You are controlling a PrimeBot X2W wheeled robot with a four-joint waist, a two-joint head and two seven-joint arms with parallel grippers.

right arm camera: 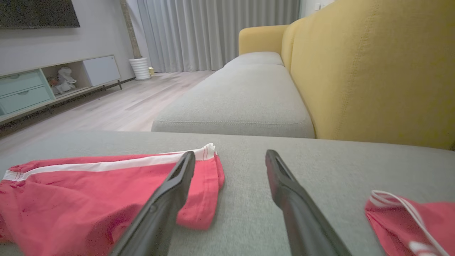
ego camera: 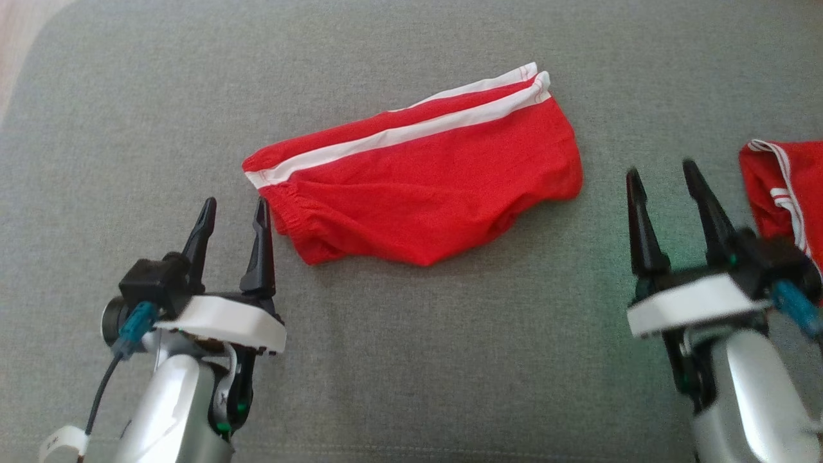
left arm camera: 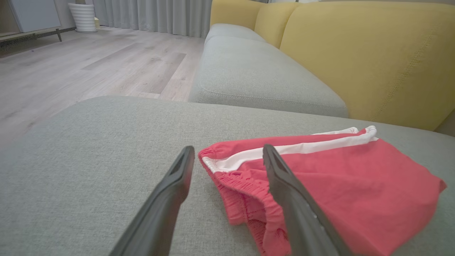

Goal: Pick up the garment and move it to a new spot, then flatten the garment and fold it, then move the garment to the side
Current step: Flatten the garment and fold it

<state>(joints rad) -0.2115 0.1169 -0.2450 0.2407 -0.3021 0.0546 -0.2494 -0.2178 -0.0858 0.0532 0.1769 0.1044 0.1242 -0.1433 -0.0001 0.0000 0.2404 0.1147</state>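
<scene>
The garment (ego camera: pixel 424 183) is a pair of red shorts with a white side stripe, lying folded in the middle of the grey cushion (ego camera: pixel 411 360). My left gripper (ego camera: pixel 235 209) stands open just off its waistband end at the left, holding nothing. In the left wrist view the garment (left arm camera: pixel 341 185) lies beyond my left gripper (left arm camera: pixel 229 152), whose right finger covers part of it. My right gripper (ego camera: pixel 662 170) is open and empty, to the right of the hem end. In the right wrist view the garment (right arm camera: pixel 89 192) lies to the left of my right gripper (right arm camera: pixel 230 155).
A second red piece with white trim (ego camera: pixel 781 186) lies at the right edge of the cushion, close to my right gripper, and shows as red cloth (right arm camera: pixel 416 220). A yellow sofa back (right arm camera: pixel 373 71) rises behind. Wooden floor (left arm camera: pixel 89 67) lies past the cushion's edge.
</scene>
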